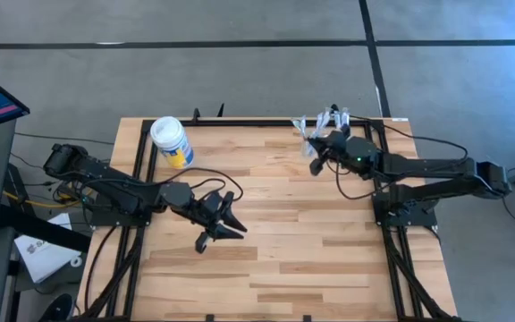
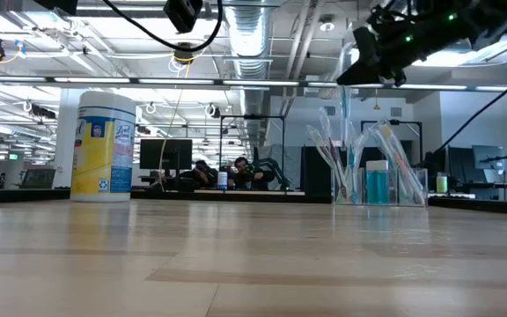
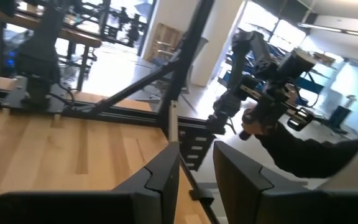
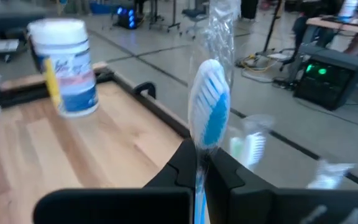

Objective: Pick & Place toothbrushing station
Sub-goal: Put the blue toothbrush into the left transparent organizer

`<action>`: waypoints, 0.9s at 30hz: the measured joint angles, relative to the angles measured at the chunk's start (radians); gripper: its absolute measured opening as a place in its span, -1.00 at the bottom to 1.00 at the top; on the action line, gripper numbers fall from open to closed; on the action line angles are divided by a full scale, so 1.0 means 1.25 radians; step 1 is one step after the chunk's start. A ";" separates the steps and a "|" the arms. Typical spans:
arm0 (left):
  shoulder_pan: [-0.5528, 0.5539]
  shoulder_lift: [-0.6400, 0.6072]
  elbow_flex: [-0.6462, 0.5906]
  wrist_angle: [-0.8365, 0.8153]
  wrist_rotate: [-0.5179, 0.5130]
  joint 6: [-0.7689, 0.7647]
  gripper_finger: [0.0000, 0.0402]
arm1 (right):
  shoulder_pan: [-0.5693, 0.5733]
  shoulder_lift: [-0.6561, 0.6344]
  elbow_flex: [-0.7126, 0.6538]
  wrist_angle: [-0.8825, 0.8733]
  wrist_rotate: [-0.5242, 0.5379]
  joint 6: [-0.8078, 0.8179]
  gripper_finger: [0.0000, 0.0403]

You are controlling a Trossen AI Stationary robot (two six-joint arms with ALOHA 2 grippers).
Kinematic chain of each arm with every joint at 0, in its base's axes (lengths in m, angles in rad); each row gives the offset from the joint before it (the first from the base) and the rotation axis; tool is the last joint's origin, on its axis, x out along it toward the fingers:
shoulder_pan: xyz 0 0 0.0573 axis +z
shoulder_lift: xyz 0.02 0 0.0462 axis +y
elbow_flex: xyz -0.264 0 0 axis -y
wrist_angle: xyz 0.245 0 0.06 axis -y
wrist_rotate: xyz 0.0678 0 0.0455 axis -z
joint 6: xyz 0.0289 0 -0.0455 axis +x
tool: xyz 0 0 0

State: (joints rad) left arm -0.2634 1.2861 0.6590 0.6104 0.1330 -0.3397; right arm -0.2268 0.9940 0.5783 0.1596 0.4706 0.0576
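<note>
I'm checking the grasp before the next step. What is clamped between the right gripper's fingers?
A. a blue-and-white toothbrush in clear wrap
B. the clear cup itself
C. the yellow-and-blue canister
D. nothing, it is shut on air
A: the right wrist view shows the right gripper shut on the toothbrush, its blue-and-white head rising above the fingers, while the canister stands apart on the table.

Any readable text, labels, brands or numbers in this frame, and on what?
Canister: the label carries print and what looks like a slanted brand word, too blurred to read for certain.
Toothbrush in the right gripper: no lettering visible.
Clear cup: no lettering visible.
Nothing else carries legible text.
</note>
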 joint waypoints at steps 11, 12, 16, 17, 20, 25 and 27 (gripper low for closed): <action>0.000 0.000 0.000 0.000 -0.029 0.017 -0.53 | -0.089 -0.026 -0.059 0.061 0.001 0.017 -1.00; 0.000 0.000 0.000 0.000 -0.030 0.017 -0.53 | -0.096 -0.022 -0.064 0.082 0.001 0.016 -1.00; -0.002 0.000 0.000 0.000 -0.030 0.017 -0.53 | -0.123 -0.019 -0.087 0.125 -0.001 0.017 -1.00; -0.003 0.000 0.000 0.000 -0.030 0.017 -0.53 | -0.129 -0.020 -0.093 0.127 -0.001 0.018 -1.00; -0.004 0.000 0.000 0.000 -0.030 0.017 -0.53 | -0.144 -0.020 -0.102 0.127 -0.015 0.028 -1.00; -0.004 0.000 0.000 0.000 -0.030 0.017 -0.53 | -0.167 -0.020 -0.117 0.156 -0.023 0.039 -1.00; -0.004 0.000 0.000 0.000 -0.029 0.017 -0.53 | -0.173 -0.020 -0.126 0.165 -0.023 0.040 -1.00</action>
State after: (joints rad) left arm -0.2684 1.2861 0.6586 0.6102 0.0963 -0.3180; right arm -0.4430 0.9695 0.4202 0.3662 0.4419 0.1077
